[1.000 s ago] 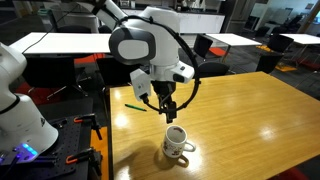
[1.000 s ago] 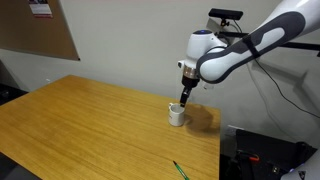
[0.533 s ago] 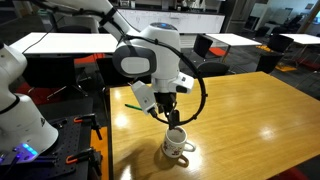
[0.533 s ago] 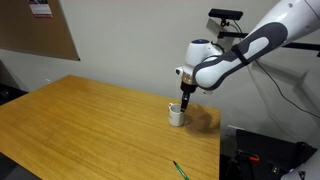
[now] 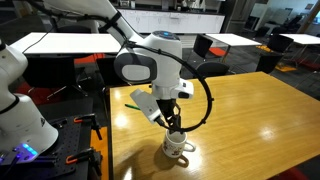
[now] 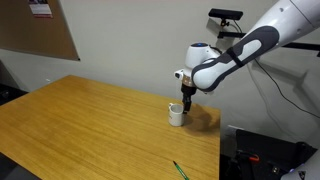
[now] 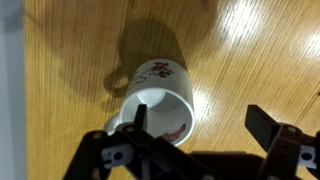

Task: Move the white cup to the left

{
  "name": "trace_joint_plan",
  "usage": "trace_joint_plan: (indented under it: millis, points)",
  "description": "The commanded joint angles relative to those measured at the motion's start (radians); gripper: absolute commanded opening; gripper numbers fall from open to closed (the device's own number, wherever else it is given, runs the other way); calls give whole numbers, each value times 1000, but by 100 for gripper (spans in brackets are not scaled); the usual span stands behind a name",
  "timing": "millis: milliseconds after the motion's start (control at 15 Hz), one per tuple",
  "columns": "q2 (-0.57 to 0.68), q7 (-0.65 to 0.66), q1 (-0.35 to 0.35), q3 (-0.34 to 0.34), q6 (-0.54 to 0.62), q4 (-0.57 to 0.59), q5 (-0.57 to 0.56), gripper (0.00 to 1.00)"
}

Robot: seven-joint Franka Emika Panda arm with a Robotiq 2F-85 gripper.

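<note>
The hand (image 7: 202, 122) hangs spread open over the white cup (image 7: 158, 80), whose red markings are unreadable

The white cup (image 7: 143, 86), the honey-brown bench (image 7: 262, 48)
Red markings on the cup's side; darker grain streaks the bench; black gripper (image 7: 201, 124).

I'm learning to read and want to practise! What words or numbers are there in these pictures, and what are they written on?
No text here can be read.
White cup: red marks on its side in the wrist view, too blurred to read.
Paper on the brown board on the wall in an exterior view: too small to read.
Nothing else shows words, numbers or signs.
</note>
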Motion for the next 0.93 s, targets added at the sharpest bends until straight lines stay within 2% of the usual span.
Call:
trace_joint_plan:
  millis: [0,867]
  points:
    - [26,-36,-13,22,34,18,-19,100]
    - [137,-32,-24,56,47,94,-34,100]
